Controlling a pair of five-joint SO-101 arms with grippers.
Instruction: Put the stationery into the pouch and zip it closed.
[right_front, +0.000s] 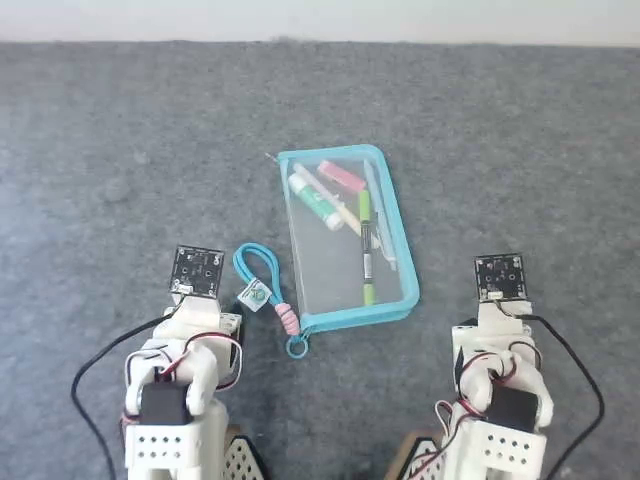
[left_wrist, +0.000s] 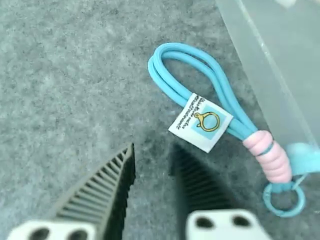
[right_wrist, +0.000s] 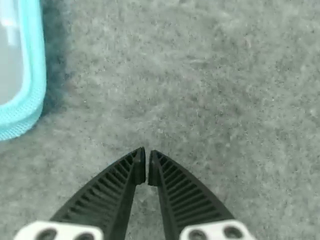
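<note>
Pens (right_front: 366, 250) blur together inside the clear pouch (right_front: 360, 315). The left gripper (left_wrist: 152, 150) gapes, empty. The right gripper (right_wrist: 146, 154) is clenched on nothing.

Side by side, left arm (right_front: 190, 350) and right arm (right_front: 497, 360); left gripper (left_wrist: 152, 150) slightly parted, right gripper (right_wrist: 146, 152) closed tip to tip.

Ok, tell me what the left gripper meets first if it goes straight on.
Most likely the grey mat: the left gripper points down at bare felt just short of the blue strap loop. Sliding on flat, it would meet that loop next. Depth is unclear.
</note>
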